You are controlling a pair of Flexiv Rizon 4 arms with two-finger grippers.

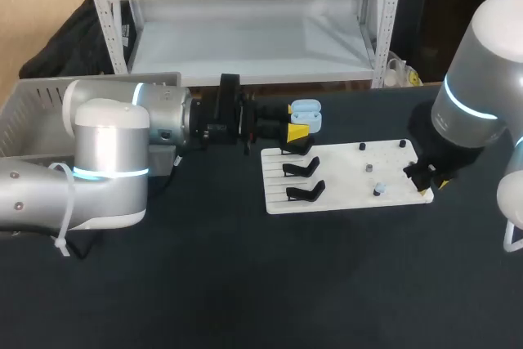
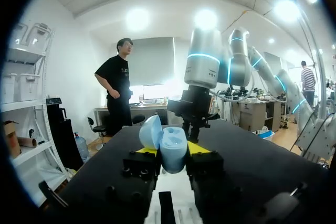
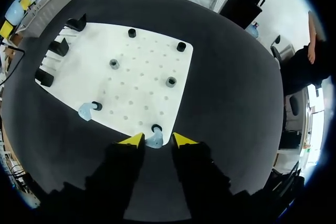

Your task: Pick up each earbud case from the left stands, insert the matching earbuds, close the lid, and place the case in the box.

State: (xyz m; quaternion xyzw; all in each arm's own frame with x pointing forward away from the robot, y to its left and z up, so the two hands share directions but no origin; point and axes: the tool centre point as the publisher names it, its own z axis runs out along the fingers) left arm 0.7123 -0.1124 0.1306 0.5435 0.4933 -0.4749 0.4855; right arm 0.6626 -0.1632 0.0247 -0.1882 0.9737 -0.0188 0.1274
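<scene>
Our left fingers grip the open case above the board's far left corner. Our right fingers stand slightly apart around an earbud at its near right corner.

Bright, even overhead light falls on the dark matte worktop. The white perforated board glows brightest, its black stands casting faint shadows. Highlights streak the glossy silver left arm. The pale blue open earbud case in the black left claw is evenly lit.
</scene>
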